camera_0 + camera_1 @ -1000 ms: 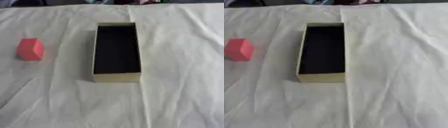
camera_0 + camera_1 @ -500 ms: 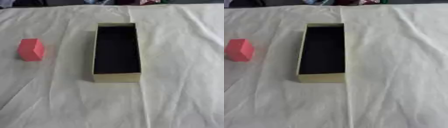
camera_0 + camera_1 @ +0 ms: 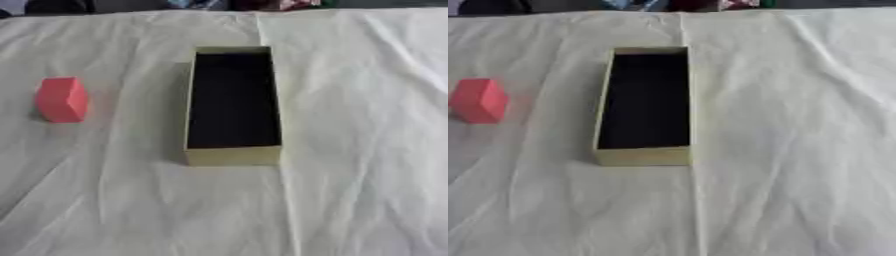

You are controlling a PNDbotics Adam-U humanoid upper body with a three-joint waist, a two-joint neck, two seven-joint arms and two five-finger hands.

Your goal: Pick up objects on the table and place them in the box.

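Note:
A long, narrow cream box (image 3: 233, 155) with a dark inside lies lengthwise in the middle of the table, and nothing shows inside it. A pink block (image 3: 62, 99) stands on the cloth well to the left of the box, apart from it. Neither of my hands shows in either eye view.
A wrinkled white cloth (image 3: 359, 150) covers the whole table. Dark and coloured shapes (image 3: 227, 4) line the far edge beyond the cloth.

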